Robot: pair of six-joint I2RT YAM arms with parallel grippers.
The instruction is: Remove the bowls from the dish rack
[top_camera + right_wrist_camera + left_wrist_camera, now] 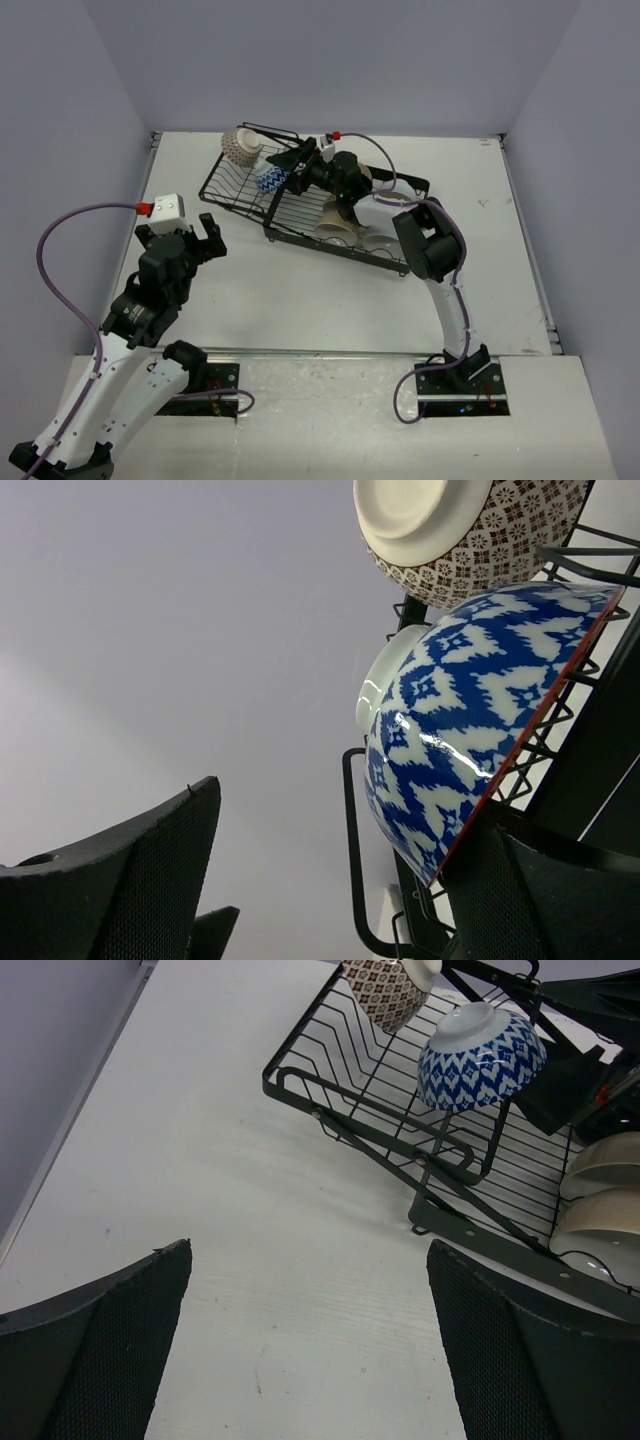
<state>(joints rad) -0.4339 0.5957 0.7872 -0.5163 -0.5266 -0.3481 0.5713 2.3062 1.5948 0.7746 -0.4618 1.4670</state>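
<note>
The black wire dish rack (240, 185) lies at the table's far middle. A blue-white zigzag bowl (268, 181) leans on edge in it, with a brown-patterned bowl (242, 146) behind it at the far corner. Beige and white bowls (338, 228) stand on edge in the rack's right part. My right gripper (281, 168) is open around the blue-white bowl (450, 720): one finger (545, 900) sits at its red rim, the other finger (130, 880) stands well apart. My left gripper (183, 232) hangs open and empty over bare table left of the rack (400, 1130).
In the left wrist view the blue-white bowl (480, 1060) and the brown-patterned bowl (385, 990) sit at the top, with pale bowls (605, 1195) at the right edge. The brown-patterned bowl (470, 530) hangs just above the blue one. Grey walls enclose the white table (300, 300).
</note>
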